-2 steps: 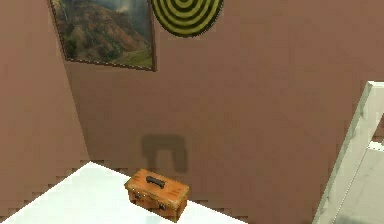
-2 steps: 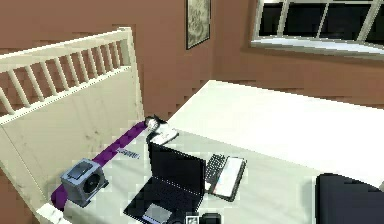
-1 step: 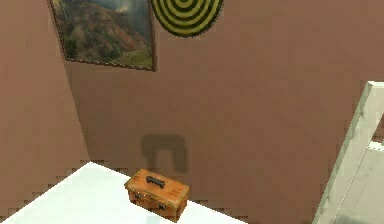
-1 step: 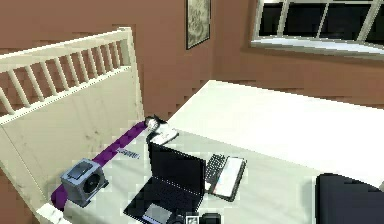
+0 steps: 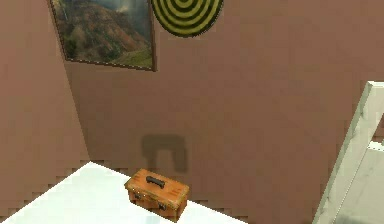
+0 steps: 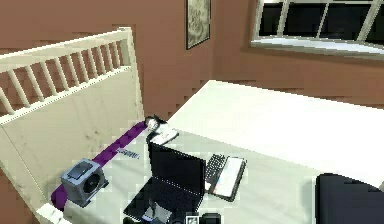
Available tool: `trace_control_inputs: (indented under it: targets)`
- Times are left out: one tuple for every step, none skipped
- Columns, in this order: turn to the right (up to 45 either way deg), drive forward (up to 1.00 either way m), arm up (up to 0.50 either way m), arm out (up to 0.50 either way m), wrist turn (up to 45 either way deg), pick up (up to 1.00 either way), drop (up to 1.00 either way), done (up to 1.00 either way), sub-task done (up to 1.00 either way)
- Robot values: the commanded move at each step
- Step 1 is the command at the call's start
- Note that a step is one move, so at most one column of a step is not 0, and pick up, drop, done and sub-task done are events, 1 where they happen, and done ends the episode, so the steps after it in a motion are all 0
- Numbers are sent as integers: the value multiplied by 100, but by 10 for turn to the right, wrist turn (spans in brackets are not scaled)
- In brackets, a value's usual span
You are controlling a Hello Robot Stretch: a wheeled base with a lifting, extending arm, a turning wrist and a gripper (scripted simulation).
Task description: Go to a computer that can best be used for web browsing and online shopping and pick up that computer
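Laptop (image 6: 177,170) open: slim black hinged slab, seemingly matte.

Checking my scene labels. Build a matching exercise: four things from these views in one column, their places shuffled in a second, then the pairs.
1. open black laptop
2. orange box with dark handle
3. round yellow-and-black ringed disc
4. white-framed window

A. on the wall beside the landscape painting
B. on the white bed by the white slatted headboard
C. on a white surface, forward view
D. arm side view's upper right

Pairs: 1-B, 2-C, 3-A, 4-D
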Motion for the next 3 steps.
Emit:
trace_control_inputs:
  targets:
    - [0, 0, 0, 0, 390, 0, 0, 0, 0]
    - [0, 0, -30, 0, 0, 0, 0, 0, 0]
    - [0, 0, 0, 0, 0, 100, 0, 0, 0]
